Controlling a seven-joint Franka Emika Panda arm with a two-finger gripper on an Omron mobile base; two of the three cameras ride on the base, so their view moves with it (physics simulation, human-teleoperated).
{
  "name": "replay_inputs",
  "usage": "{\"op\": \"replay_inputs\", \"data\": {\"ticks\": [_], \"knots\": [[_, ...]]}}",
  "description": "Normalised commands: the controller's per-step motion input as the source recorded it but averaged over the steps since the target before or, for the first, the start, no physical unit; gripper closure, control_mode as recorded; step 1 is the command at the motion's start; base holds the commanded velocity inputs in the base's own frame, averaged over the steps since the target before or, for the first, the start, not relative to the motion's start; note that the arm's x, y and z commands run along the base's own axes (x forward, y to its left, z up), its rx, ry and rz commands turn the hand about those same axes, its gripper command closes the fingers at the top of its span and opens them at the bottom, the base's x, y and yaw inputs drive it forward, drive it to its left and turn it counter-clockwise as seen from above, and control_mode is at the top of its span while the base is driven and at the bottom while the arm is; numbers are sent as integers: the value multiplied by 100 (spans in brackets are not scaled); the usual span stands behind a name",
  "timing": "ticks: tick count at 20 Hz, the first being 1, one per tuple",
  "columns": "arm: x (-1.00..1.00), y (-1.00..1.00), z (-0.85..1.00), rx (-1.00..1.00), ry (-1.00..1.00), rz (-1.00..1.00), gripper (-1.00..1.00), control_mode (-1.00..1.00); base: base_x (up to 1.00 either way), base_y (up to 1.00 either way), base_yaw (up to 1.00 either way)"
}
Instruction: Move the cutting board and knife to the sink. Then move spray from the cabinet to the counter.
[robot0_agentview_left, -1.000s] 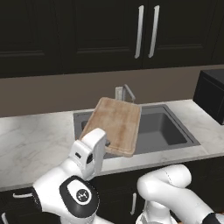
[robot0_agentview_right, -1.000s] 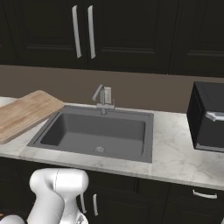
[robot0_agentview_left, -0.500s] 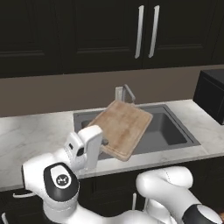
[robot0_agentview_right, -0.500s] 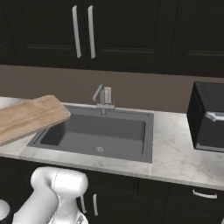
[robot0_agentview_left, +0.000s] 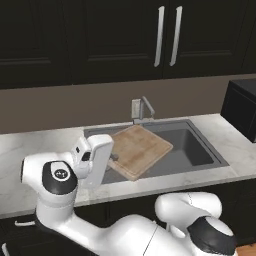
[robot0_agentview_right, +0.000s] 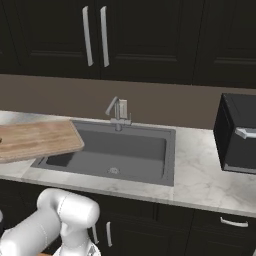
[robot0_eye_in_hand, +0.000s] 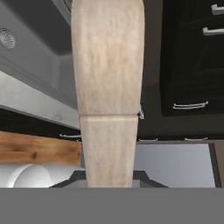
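dark sink (robot0_agentview_left: 200, 150) lies under the board (robot0_agentview_left: 140, 150); gripper (robot0_agentview_left: 112, 159) clamps its edge, so lower it flat inside.

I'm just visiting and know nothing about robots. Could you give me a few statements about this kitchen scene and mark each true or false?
1. The cutting board is held above the sink. True.
2. The board lies flat on the sink's floor. False: the right base view shows it raised over the basin's left edge.
3. The faucet stands at the sink's back edge. True.
4. The upper cabinet doors stand open. False: they are closed.
5. The counter is dark wood. False: it is pale marble.
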Motion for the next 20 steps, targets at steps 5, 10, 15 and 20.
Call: {"op": "replay_inputs", "data": {"ticks": [5, 10, 15, 20], "knots": [[39, 0, -26, 1, 3, -7, 100, -100, 0, 0, 0], [49, 0, -25, 0, 3, -9, 100, -100, 0, 0, 0], [50, 0, -15, 1, 10, -13, 100, -100, 0, 0, 0], [48, 0, -10, 4, 13, -16, 100, -100, 0, 0, 0]]}}
